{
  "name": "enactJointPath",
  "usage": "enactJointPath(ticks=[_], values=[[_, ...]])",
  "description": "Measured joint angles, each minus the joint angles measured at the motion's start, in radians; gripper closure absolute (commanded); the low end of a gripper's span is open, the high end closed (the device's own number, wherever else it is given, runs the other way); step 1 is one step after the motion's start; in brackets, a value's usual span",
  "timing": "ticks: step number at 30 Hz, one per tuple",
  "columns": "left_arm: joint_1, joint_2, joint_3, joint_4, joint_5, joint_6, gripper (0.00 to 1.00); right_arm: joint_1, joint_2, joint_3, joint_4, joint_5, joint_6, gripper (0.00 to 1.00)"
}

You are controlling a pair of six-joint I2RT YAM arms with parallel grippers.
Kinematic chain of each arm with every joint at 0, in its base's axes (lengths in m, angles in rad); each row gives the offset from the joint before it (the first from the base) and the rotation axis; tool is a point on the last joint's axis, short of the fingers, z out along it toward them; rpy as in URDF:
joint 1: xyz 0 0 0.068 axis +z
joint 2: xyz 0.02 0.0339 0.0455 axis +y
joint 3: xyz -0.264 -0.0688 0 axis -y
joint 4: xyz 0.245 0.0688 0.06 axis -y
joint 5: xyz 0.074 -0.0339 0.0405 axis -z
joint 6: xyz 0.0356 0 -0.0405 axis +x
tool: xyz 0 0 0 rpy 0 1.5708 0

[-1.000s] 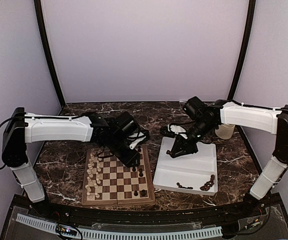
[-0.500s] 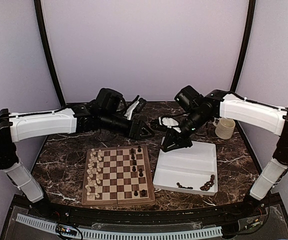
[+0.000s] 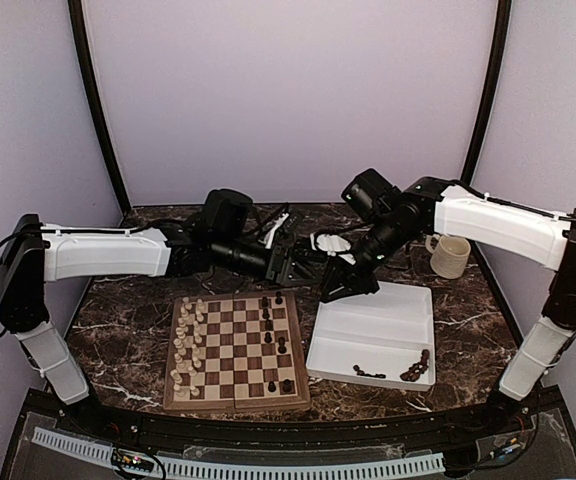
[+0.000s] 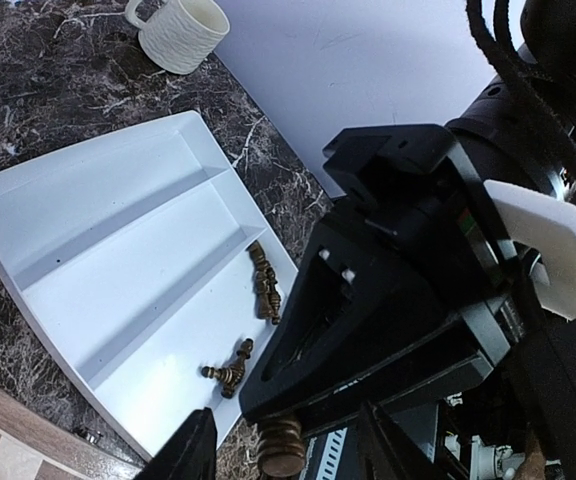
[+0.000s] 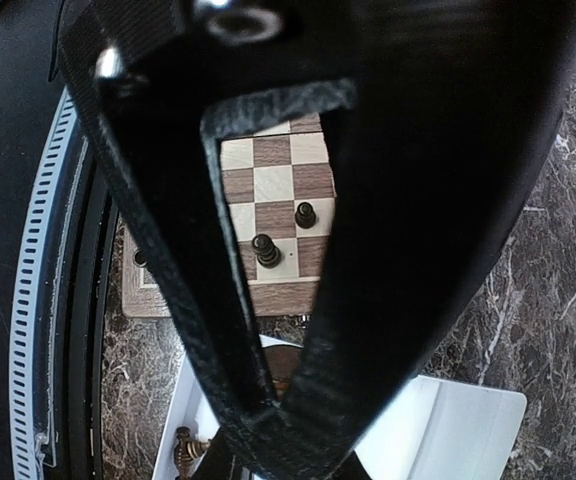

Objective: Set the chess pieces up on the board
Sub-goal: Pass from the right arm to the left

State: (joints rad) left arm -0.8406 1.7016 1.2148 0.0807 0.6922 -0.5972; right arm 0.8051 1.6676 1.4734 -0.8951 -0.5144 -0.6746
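The board (image 3: 236, 403) lies at front left, with cream chess pieces (image 3: 186, 340) in its left columns and a few dark ones (image 3: 273, 330) on the right. My right gripper (image 3: 334, 290) hangs over the tray's far left corner, shut on a dark brown chess piece (image 4: 283, 447) that sticks out of its tips (image 4: 268, 400). My left gripper (image 3: 293, 265) faces it from the left. In the left wrist view it (image 4: 293, 447) stands open, one finger (image 4: 193, 450) on each side of that piece, not touching it. The held piece (image 5: 293, 365) shows between my shut right gripper (image 5: 278, 410).
A white divided tray (image 3: 373, 320) sits right of the board, with several dark pieces (image 3: 413, 368) lying at its near end, also seen as loose pieces (image 4: 263, 285) on the tray (image 4: 118, 250). A cream mug (image 3: 450, 256) stands behind the tray on the marble table.
My left gripper left the board's far side and swung right to meet the right gripper. The right gripper carried its piece slightly left and up.
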Motion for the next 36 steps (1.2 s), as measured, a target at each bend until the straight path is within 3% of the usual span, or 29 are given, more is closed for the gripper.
enactJointPath(ticks=[5,13,19,25,32,36], values=[[0.0,0.0,-0.006,-0.004,0.003,0.002,0.49,0.0,0.004,0.006,0.0,0.007,0.004,0.87],[0.0,0.002,-0.008,-0.014,0.005,0.01,0.63,0.0,0.005,0.008,0.0,0.013,0.008,0.87],[0.0,0.022,-0.008,-0.016,0.008,0.009,0.6,0.0,0.005,0.01,0.0,0.016,0.016,0.87],[0.0,0.029,-0.008,-0.014,0.018,0.008,0.76,0.0,0.005,0.011,0.0,0.02,0.023,0.86],[0.0,0.03,-0.008,0.002,0.031,0.008,0.83,-0.017,0.006,0.011,-0.004,0.011,0.033,0.64],[0.006,0.03,-0.028,0.068,0.031,-0.003,0.84,-0.125,-0.019,0.011,-0.006,-0.086,0.049,0.56]])
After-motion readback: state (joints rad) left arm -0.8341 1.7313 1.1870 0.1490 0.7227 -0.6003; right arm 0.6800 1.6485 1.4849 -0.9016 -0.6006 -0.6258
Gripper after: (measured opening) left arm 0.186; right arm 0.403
